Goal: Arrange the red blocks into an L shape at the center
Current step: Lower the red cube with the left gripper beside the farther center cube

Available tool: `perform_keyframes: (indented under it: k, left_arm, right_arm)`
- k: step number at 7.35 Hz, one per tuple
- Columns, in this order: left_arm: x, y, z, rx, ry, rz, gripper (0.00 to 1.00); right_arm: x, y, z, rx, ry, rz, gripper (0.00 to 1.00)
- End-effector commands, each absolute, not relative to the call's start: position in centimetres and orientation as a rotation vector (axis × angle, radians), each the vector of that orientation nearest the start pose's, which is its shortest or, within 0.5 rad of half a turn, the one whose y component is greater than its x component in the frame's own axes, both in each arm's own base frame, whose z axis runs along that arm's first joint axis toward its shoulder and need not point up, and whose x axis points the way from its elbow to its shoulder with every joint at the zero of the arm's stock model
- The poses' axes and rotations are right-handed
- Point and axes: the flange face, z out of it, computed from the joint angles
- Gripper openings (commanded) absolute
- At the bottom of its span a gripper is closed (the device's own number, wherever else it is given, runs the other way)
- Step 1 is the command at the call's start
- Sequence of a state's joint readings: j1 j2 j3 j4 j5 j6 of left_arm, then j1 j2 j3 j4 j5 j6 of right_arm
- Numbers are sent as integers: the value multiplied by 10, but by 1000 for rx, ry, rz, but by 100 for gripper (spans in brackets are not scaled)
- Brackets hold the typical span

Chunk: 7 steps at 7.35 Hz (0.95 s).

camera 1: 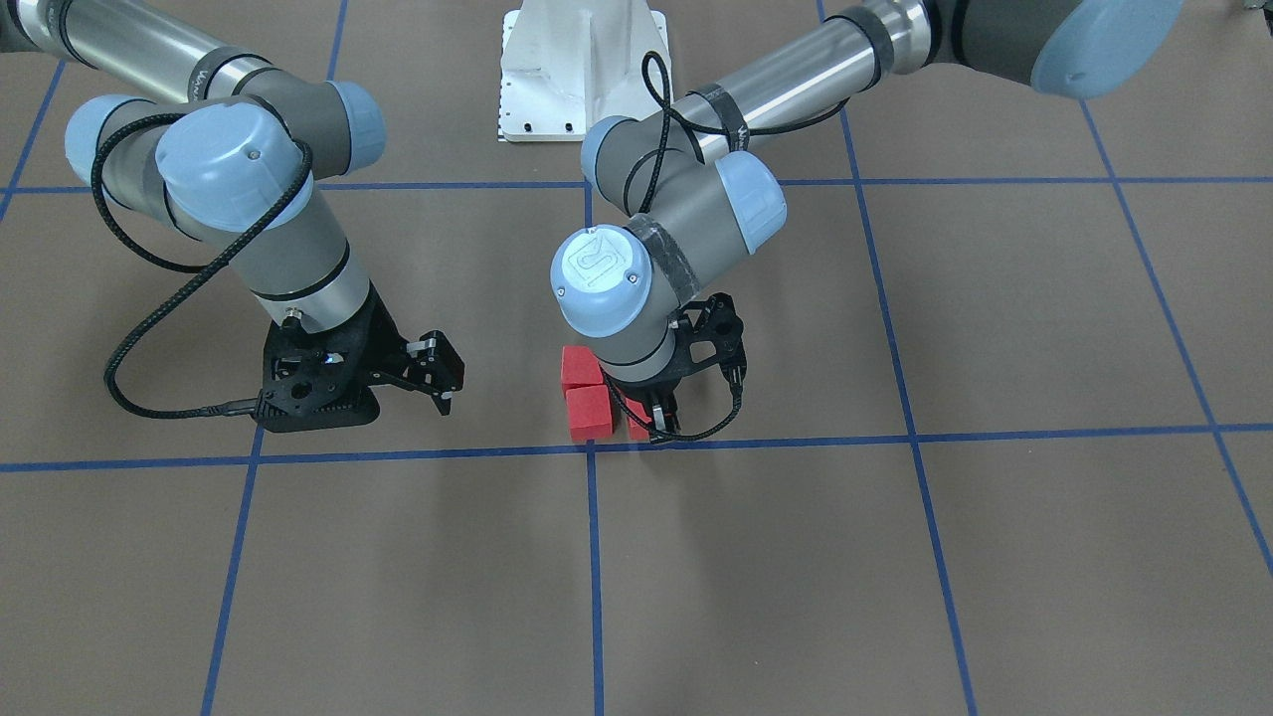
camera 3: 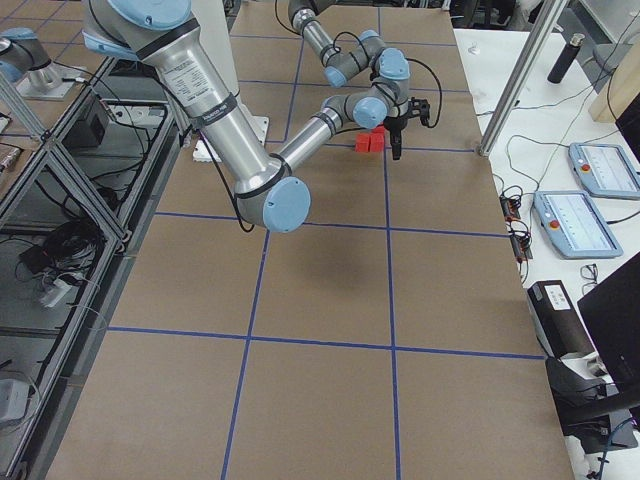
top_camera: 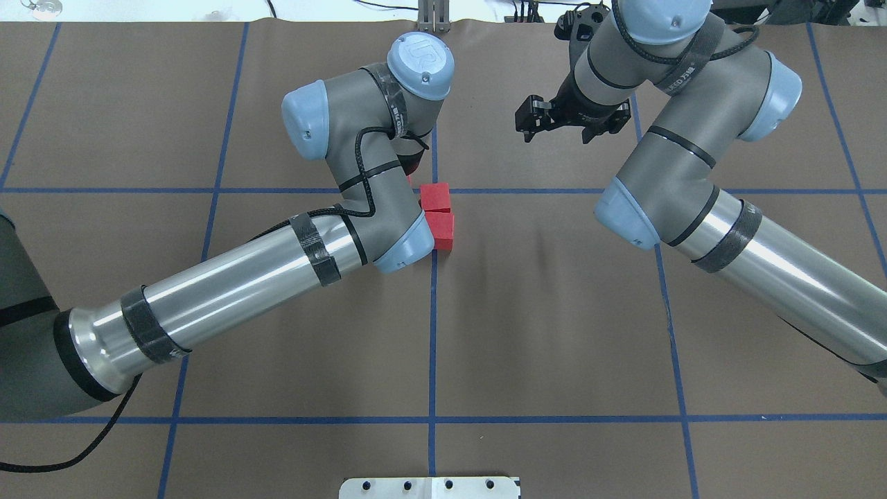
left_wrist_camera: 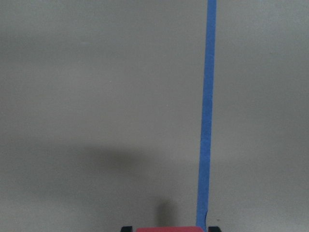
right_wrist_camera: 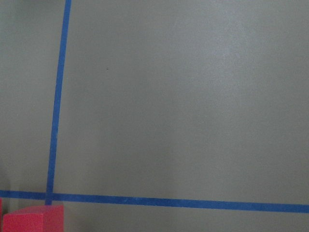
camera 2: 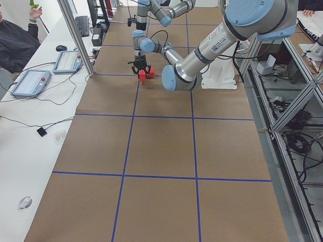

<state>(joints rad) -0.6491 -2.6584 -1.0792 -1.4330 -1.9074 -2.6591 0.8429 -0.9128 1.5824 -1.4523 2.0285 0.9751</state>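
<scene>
Two red blocks (camera 1: 582,368) (camera 1: 589,411) lie touching, in a line, just by the center crossing (camera 1: 590,447); they also show in the overhead view (top_camera: 435,197) (top_camera: 441,230). My left gripper (camera 1: 648,430) points down and is shut on the third red block (camera 1: 637,422), right beside the block nearest the crossing. The left wrist view shows this block (left_wrist_camera: 166,229) between the two fingertips. I cannot tell whether it touches the surface. In the overhead view my left wrist hides it. My right gripper (camera 1: 445,376) is open and empty, well above the surface, off to the side of the blocks.
The white robot base plate (camera 1: 582,70) stands behind the center. My left forearm (top_camera: 229,277) lies across the surface toward the blocks. Blue tape lines (top_camera: 434,346) grid the brown surface. Tablets (camera 3: 580,215) lie on a side bench.
</scene>
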Motion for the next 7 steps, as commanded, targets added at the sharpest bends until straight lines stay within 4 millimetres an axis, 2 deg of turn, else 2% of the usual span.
perform_keyframes:
  k: [1,7]
  left_arm:
    - [606,-579,179,-474,419,-1603,0]
    - [618,-566,177,-479,415,-1588,0]
  right_arm:
    - [-399,-583,248,184,-867,50,99]
    - [-399,-583,248,188,-868,50,99]
